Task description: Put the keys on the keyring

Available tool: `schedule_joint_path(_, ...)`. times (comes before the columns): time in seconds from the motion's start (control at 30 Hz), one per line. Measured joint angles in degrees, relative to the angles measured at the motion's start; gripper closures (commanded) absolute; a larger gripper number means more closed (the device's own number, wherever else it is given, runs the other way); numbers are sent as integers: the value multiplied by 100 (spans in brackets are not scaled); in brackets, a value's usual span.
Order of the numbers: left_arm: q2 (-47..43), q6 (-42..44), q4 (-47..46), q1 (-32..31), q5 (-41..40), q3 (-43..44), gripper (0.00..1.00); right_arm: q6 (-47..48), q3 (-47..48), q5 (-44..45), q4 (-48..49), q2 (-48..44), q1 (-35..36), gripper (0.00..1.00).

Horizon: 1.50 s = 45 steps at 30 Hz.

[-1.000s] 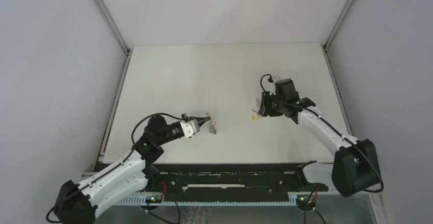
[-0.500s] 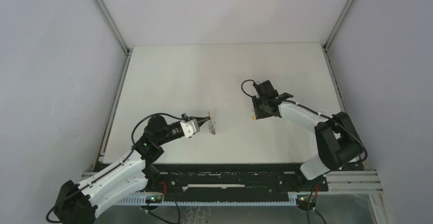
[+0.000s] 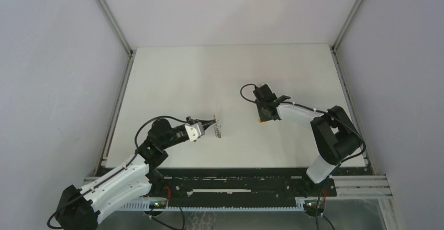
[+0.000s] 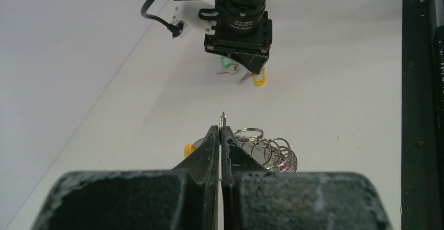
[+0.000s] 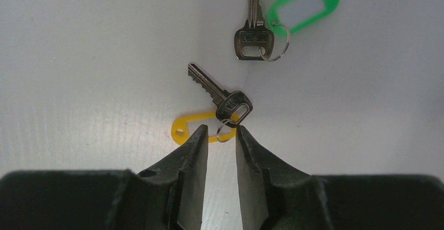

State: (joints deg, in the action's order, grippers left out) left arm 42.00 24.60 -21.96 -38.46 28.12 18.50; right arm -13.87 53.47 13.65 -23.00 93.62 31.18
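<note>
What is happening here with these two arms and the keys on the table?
The left gripper is shut on the keyring and holds it edge-up. The right gripper hangs over two keys lying on the table, its jaws open and lined up with the small loop of the yellow-tagged key. The green-tagged key lies beside it, untouched. Neither key is on the keyring yet.

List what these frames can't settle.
Right wrist: green-tagged grey metal key, blade tip cut off by the top edge.
Right wrist: yellow-tagged grey metal key, tag partly hidden behind a finger of the right hand; contact unclear.
Left wrist: large grey metal keyring seen edge-on, mostly hidden between the fingers of the shut left hand.
Top: both keys too small, largely covered by the right hand.
</note>
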Motion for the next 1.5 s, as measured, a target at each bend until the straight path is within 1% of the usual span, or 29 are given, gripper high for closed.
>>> schedule_joint_path(0.2,0,0,-2,0,0,0,100,-2,11,101,15,210,52,77)
schedule_joint_path(0.5,-2,0,-4,0,2,0,100,-9,68,293,26,262,168,86)
schedule_joint_path(0.8,-17,-2,-4,0,4,0,100,-28,70,544,-146,262,271,85)
schedule_joint_path(0.97,-79,-2,-13,0,7,0,100,-26,70,592,-188,260,271,87)
schedule_joint_path(1.07,-98,-4,-20,0,7,0,100,-28,70,597,-210,260,271,91)
schedule_joint_path(1.2,-129,-4,-22,0,7,0,100,-24,70,625,-214,260,275,100)
schedule_joint_path(1.23,-136,-4,-22,0,7,0,100,-20,70,645,-216,258,278,100)
schedule_joint_path(1.37,-164,-4,-22,0,7,0,100,74,70,699,-254,127,321,100)
schedule_joint_path(1.5,-216,-7,-31,0,4,-2,100,313,70,651,-258,-343,398,100)
